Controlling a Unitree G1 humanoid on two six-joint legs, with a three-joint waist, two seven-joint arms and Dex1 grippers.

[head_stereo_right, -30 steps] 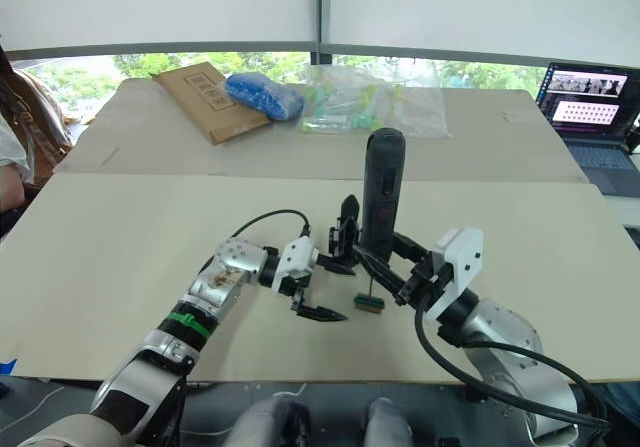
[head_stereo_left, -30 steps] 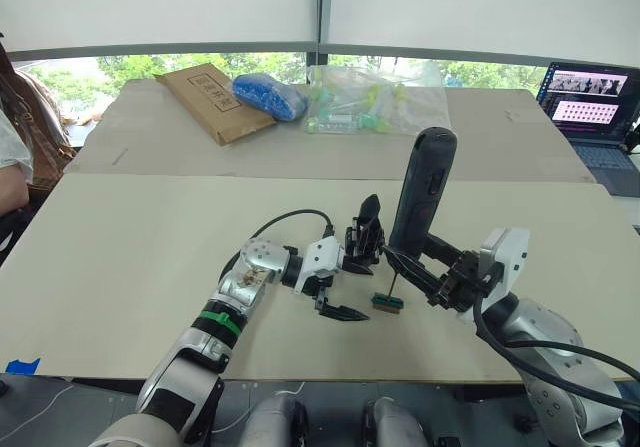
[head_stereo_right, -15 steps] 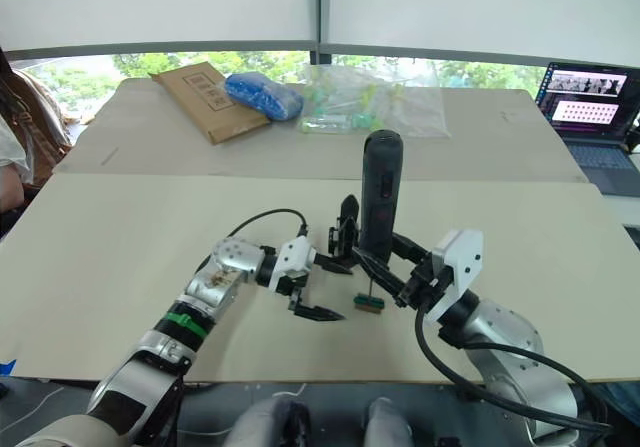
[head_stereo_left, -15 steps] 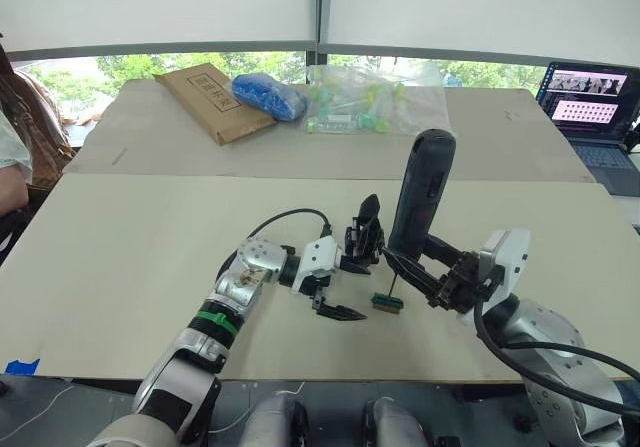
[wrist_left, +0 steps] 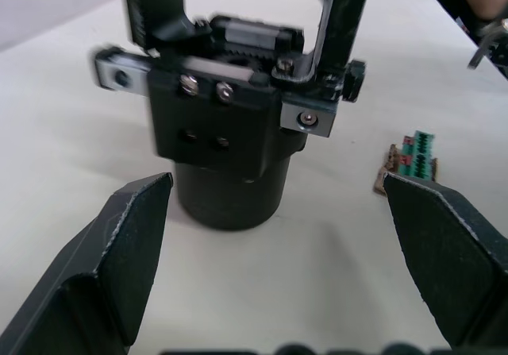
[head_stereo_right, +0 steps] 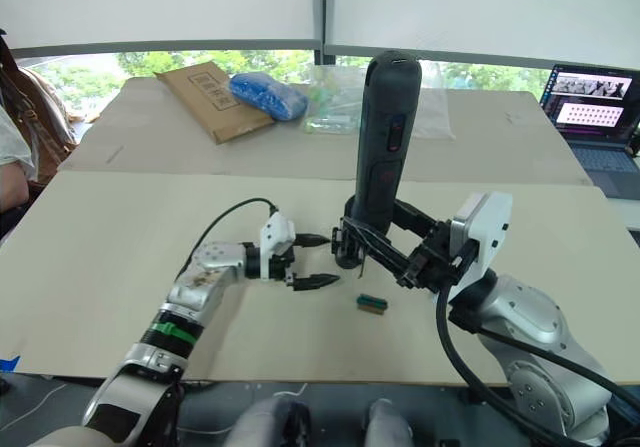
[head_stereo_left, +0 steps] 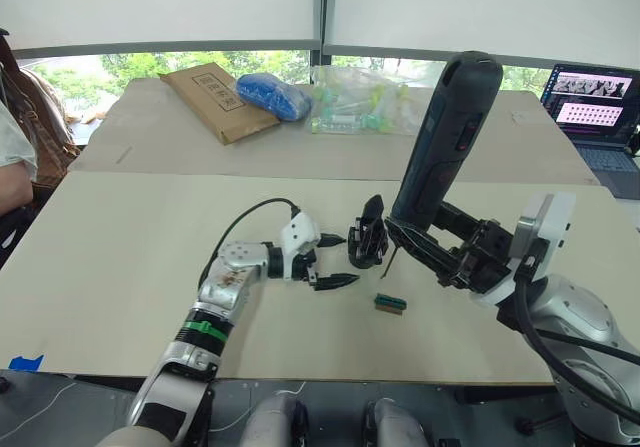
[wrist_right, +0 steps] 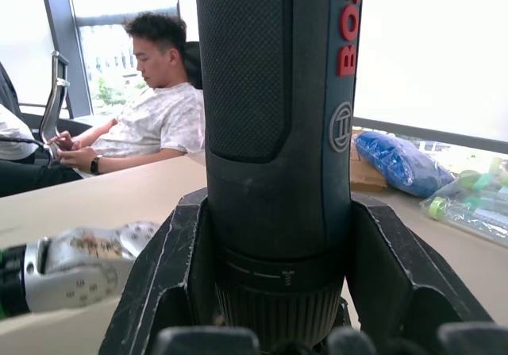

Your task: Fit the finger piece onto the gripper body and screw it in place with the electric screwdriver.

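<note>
The gripper body [head_stereo_left: 367,244], a small black block on a round base with a pointed finger sticking up, stands mid-table. My left gripper [head_stereo_left: 338,260] is open just to its left, its fingers [wrist_left: 119,244] spread on either side of the gripper body [wrist_left: 230,156] without touching it. My right gripper [head_stereo_left: 432,239] is shut on the lower end of the electric screwdriver [head_stereo_left: 446,137], which stands nearly upright with its thin bit beside the body. Both fingers [wrist_right: 163,268] clamp the electric screwdriver [wrist_right: 274,125]. I cannot make out the finger piece as a separate part.
A small green block [head_stereo_left: 389,303] lies on the table in front of the body. At the back are a brown envelope [head_stereo_left: 213,100], a blue bundle [head_stereo_left: 272,95] and a clear bag [head_stereo_left: 370,107]. A laptop [head_stereo_left: 597,107] sits far right. A person [head_stereo_left: 15,157] sits at the left edge.
My right arm has raised the screwdriver, lifting its bit off the green block towards the gripper body. My left gripper has drawn back to the left, off the body, and turned.
</note>
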